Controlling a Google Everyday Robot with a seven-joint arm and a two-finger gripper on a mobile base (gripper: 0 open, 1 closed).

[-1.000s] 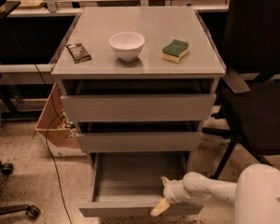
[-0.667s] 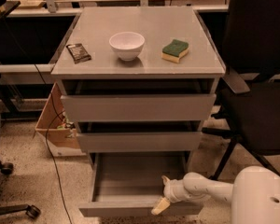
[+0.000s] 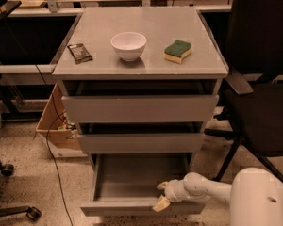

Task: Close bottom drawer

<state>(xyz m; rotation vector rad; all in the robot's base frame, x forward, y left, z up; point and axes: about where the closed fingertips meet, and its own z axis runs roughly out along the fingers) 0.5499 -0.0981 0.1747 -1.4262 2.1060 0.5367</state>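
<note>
Jaws, lower centre, parted astride the bottom drawer (image 3: pixel 127 180) front, gripping nothing; drawer wide open, whole push remains.

Gripper (image 3: pixel 161 195) is found at front rim of bottom drawer (image 3: pixel 132 179). Bowl (image 3: pixel 129 45), sponge (image 3: pixel 177 51) and packet (image 3: pixel 79 52) are set on cabinet top (image 3: pixel 137 18), above and behind it.

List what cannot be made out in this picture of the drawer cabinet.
Camera view: bottom drawer rear, hidden under the middle drawer.
Camera view: whether the gripper, at its front rim, touches it; the wrist hides this.
Camera view: packet label, too small.
</note>
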